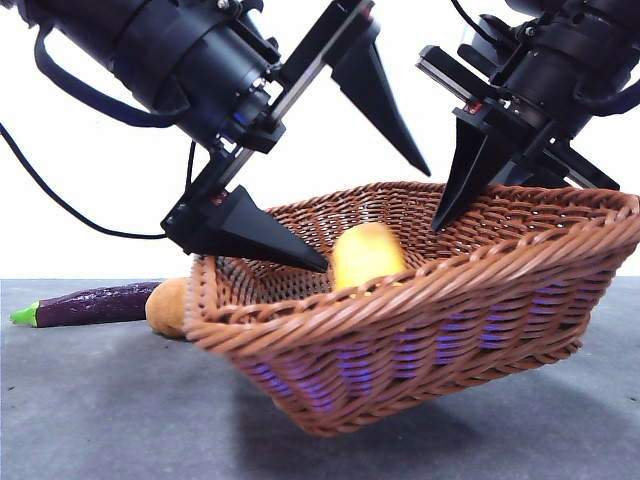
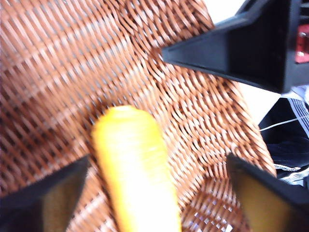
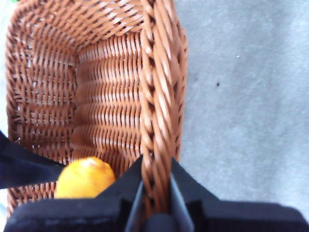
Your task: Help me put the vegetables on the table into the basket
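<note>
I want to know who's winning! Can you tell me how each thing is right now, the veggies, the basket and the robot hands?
Yellow vegetable: in the basket.
Basket: tilted, rim pinched.
Potato: on the table.
Eggplant: lying on the table.
Left gripper: open over the yellow vegetable.
Right gripper: shut on the rim.

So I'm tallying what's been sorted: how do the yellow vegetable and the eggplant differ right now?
The yellow vegetable lies inside the basket, between the open left tool's jaws; the eggplant lies out on the table, beside the potato. The yellow vegetable is stubby and bright; the eggplant is long, slim and dark purple with a green stem. The right tool clamps the basket's rim. Neither vegetable is gripped.
</note>
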`<state>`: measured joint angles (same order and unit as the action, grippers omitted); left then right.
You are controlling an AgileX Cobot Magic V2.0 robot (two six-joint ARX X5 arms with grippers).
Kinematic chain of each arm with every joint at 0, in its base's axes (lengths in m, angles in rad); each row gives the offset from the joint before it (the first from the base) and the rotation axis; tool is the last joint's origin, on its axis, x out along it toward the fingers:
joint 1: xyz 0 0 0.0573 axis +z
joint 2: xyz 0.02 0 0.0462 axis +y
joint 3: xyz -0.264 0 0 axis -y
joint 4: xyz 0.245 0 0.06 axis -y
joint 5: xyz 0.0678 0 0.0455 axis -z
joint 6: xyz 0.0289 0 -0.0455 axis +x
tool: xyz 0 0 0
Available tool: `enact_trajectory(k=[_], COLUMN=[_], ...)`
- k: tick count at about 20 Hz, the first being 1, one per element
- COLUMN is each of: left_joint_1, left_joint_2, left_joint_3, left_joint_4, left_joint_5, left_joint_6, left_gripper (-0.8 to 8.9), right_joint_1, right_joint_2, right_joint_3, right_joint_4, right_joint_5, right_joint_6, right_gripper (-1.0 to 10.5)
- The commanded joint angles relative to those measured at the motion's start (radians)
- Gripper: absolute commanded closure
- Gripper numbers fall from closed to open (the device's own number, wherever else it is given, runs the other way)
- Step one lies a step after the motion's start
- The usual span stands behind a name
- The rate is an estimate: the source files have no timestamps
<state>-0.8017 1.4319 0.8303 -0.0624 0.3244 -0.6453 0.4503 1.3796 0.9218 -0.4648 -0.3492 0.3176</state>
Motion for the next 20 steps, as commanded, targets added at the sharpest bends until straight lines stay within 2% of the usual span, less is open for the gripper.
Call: enact_trajectory(k=[1,6,8,11,13,17,20], left_joint_1=[-0.001,0.049,0.094,0.192,0.28,0.432,0.454], left_joint_2=[-0.042,-0.239,-0.32,-0.382,-0.373,-0.266,-0.077], left_joint_3=[-0.002,0.009,0.047,0.168,0.246,0.33,0.41], left_joint_4=[0.0,-0.053,-0.169,-0.435,-0.56,-0.592,-0.634], left_joint_5=[-0.003,-0.004,-0.036,-0.189,-0.251,-0.229,-0.211], left_joint_6=[0.006,0.034,0.085,0.192,0.24,0.245,0.235], left_gripper=[3.24,3.24,3.24,3.24,3.23,3.23,3.23], right_joint_1=[0.002,-0.021,-0.035,-0.076,-0.105,-0.18,-0.237], right_joint_2=[-0.003,-0.003,-0.003,-0.01,-0.026,-0.056,-0.069], right_joint_3=[-0.005,-0.004,0.001,0.037,0.096,0.253,0.368], right_joint_4=[0.016,0.023,0.023,0.01,-0.033,-0.162,-0.27], right_joint_5=[-0.01,-0.006,-0.007,-0.018,-0.016,-0.016,-0.016], right_joint_6=[0.002,-0.005,-0.008,-0.031,-0.065,-0.163,-0.242], right_gripper=[9.6,9.6,9.6,9.6,9.6,9.6,9.6])
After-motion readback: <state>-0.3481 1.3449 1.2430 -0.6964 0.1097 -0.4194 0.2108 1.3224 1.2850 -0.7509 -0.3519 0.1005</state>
